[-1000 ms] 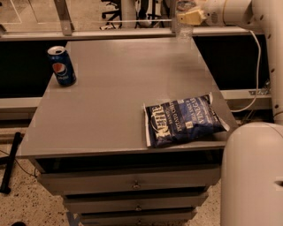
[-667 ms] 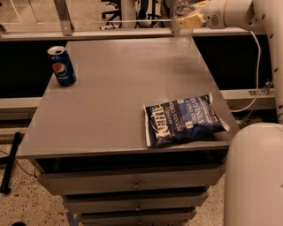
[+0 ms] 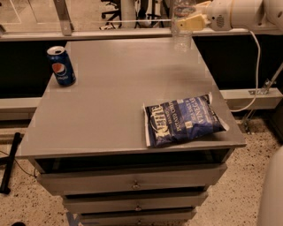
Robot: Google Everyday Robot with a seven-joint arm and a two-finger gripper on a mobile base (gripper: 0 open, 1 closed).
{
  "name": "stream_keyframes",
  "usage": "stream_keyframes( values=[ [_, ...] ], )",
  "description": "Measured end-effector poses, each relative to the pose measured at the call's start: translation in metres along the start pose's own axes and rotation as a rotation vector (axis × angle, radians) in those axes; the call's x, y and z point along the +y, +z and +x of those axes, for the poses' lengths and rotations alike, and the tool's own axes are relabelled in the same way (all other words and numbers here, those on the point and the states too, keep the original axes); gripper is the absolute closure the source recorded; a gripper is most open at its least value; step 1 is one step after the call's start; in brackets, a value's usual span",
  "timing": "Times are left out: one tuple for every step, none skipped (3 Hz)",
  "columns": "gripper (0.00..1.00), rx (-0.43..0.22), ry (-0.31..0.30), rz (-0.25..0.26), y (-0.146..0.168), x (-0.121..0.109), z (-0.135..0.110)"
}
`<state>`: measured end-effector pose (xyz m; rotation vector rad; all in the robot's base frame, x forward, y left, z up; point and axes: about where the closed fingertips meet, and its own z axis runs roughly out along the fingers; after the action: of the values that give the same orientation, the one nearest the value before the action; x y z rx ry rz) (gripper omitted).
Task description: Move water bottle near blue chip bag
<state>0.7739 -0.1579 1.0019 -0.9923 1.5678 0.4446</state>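
Surface: we see a flat, matte grey cabinet top [image 3: 110,101] with squared edges, set over a stack of grey drawers [image 3: 132,182] with small round knobs.
Floor: speckled, stone-like ground [image 3: 234,201] lies around the cabinet.
Background: a pale horizontal rail [image 3: 110,34] runs behind the far edge, with a dark panel below it on either side.
Water bottle: the clear, ribbed plastic water bottle [image 3: 182,40] stands upright at the far right corner of the top; we cannot tell whether its base touches the surface. Its top runs out of the picture.
Gripper: the pale yellow gripper [image 3: 185,23] reaches in from the right at the bottle's mid-height. One smooth finger [image 3: 194,20] lies flat across the bottle's wall, so we read it as clasped around the bottle.
Arm: a glossy white, rounded arm [image 3: 239,12] leads off to the upper right.
Blue chip bag: the dark blue, crinkly blue chip bag [image 3: 183,120] with white lettering and white sealed ends lies flat near the front right edge, well apart from the bottle.
Can: a blue cylindrical metal Pepsi can [image 3: 61,66] stands upright at the far left, well apart from both.
Cable: a thin white cable [image 3: 258,66] hangs down on the right.
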Motion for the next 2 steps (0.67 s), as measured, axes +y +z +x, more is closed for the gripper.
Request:
stream_keyframes(
  values=[
    [1.0,-0.054,0.078,-0.025,-0.008,0.0462,-0.0043],
    [1.0,-0.055,0.078,-0.026,-0.0077,0.0463,-0.0044]
  ],
)
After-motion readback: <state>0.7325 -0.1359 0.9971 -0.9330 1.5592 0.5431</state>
